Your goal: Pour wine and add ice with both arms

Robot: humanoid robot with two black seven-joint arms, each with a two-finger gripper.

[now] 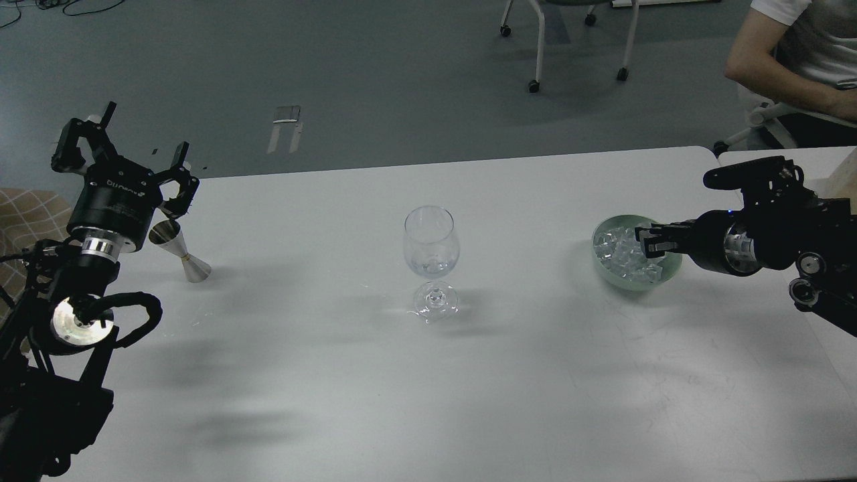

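A clear stemmed wine glass stands upright at the table's middle, with a trace of clear wine in the bottom of its bowl. A pale green bowl at the right holds a heap of clear ice. The tip of my right gripper is over the bowl's right half, just above the ice. Its fingers look close together, and whether they hold a cube is unclear. At the far left my left gripper is raised with its fingers spread and empty. A steel jigger stands just below and right of it.
The white table ends at a far edge behind the glass. A second table adjoins it at the right, bearing a wooden box. A seated person and a wheeled chair are beyond.
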